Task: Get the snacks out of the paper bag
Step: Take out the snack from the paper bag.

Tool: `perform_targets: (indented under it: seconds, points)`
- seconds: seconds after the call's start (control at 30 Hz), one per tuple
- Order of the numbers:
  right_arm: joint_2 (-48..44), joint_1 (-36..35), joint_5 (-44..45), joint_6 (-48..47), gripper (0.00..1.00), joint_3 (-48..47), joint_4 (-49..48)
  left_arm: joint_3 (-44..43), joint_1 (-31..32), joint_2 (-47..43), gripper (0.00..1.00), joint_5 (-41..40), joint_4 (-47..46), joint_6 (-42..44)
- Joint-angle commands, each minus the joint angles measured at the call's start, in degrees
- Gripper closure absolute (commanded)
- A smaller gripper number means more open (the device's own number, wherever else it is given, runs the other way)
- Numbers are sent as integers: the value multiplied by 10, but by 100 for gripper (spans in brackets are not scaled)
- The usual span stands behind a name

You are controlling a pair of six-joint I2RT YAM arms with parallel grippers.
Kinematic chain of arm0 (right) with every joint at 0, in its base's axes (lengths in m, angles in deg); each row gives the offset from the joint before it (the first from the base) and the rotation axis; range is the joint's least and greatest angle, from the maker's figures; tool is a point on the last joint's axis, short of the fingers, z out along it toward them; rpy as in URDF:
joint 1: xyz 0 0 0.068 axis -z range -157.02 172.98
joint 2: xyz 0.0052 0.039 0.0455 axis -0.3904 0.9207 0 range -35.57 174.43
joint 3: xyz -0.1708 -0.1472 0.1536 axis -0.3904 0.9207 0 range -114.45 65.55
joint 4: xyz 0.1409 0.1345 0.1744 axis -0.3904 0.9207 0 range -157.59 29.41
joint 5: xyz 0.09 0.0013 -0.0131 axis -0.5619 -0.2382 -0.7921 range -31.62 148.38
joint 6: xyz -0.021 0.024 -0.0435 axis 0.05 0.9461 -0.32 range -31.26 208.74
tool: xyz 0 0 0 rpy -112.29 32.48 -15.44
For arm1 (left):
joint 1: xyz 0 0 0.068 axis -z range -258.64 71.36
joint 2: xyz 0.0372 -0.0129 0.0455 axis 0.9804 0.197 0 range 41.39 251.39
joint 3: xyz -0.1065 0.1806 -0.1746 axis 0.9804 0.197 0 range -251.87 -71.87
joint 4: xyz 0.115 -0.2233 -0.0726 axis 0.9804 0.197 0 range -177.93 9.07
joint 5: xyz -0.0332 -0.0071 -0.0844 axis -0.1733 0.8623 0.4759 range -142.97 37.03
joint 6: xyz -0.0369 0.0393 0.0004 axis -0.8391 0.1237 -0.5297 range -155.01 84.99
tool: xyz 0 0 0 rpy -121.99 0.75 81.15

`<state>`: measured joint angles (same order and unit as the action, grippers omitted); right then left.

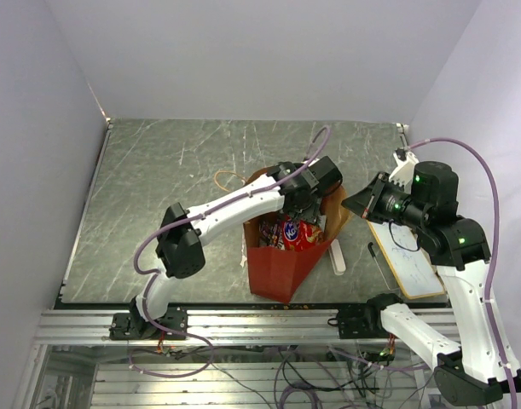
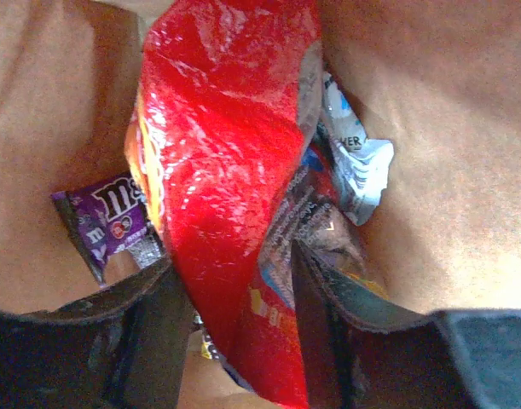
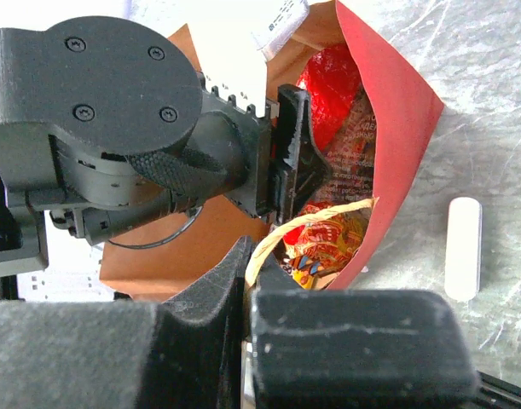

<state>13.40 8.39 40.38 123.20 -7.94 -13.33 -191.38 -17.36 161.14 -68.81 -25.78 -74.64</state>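
Note:
The red paper bag (image 1: 277,271) stands near the table's front, its brown inside showing in the left wrist view (image 2: 465,170). My left gripper (image 1: 301,210) reaches down inside it. Its jaws (image 2: 239,285) are closing on both sides of the large red-orange chip bag (image 2: 217,162). A dark purple candy pack (image 2: 111,213) lies to its left and a white and light-blue crinkly wrapper (image 2: 358,166) to its right. My right gripper (image 3: 253,256) is shut on the bag's tan handle (image 3: 315,217) at the right rim. A red-yellow packet (image 3: 328,243) shows below the handle.
A white oblong eraser (image 1: 336,256) lies just right of the bag, also in the right wrist view (image 3: 463,247). A small whiteboard (image 1: 411,256) and a pen (image 1: 379,264) lie farther right. The bag's other handle (image 1: 228,179) sticks out at the far left rim.

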Motion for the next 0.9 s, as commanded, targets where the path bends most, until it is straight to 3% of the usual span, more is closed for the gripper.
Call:
perform_targets:
  seconds: [0.0, 0.1, 0.17, 0.27, 0.63, 0.87]
  points:
    - [-4, 2, -1, -10, 100, -13, -28, -37, -5, -3, 48, -19, 19, 22]
    - [-6, 2, 0, -10, 100, -11, -28, -35, -5, -12, 64, -26, 26, 26]
    - [-9, 2, 5, -11, 100, -11, -28, -38, -5, -16, 83, -26, 31, 28]
    - [-8, 2, 9, -12, 100, -8, -31, -47, -5, -22, 93, -20, 37, 29]
    - [-6, 2, 4, -9, 100, 14, -46, -103, -11, -83, 93, 25, 48, 30]
    - [1, 2, -6, -8, 100, 28, -58, -84, -40, -165, 93, 80, 0, 6]
